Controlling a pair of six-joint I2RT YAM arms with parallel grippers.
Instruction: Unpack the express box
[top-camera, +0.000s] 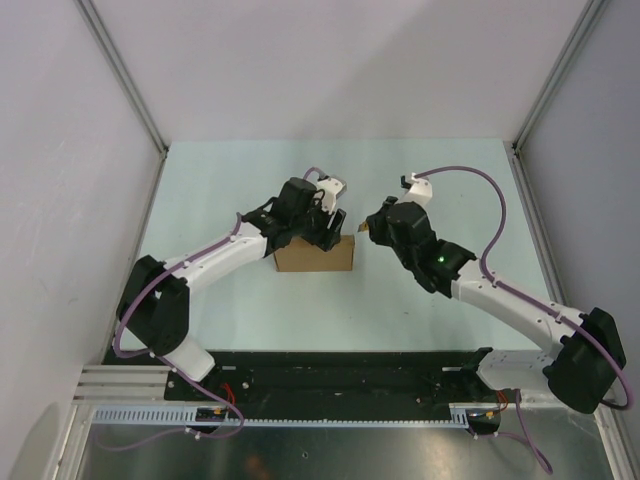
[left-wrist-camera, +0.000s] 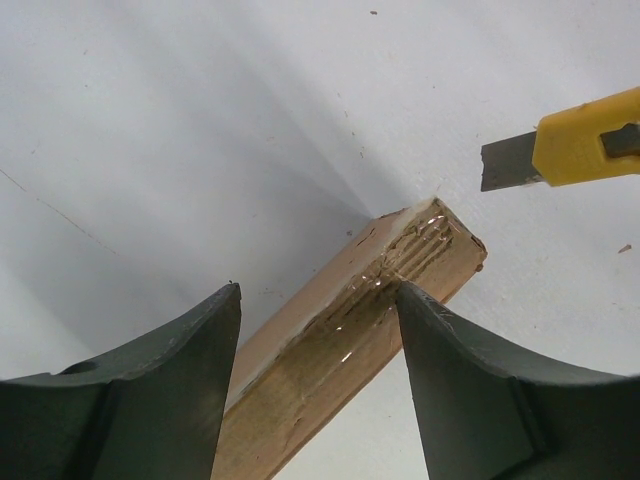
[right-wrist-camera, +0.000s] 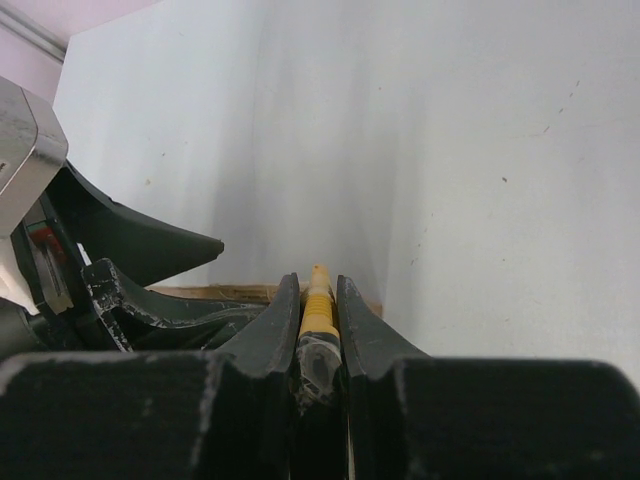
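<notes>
Fingers (left-wrist-camera: 150, 400) of the left gripper (left-wrist-camera: 318, 300) straddle the closed express box (top-camera: 313, 256) mid table (top-camera: 400, 320), can't tell if they're squeezing. The right gripper (right-wrist-camera: 318, 290) is clamped on a utility knife (left-wrist-camera: 585, 145), blade by the box corner.

White links (top-camera: 215, 262), black joints (top-camera: 160, 305), purple cables (top-camera: 495, 200), dark fingers (left-wrist-camera: 140, 400).

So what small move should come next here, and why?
Probably close the left gripper on the express box: its fingers straddle it, while the utility knife in the right gripper hovers, blade out, beside the taped end. Steady first, then cut.
</notes>
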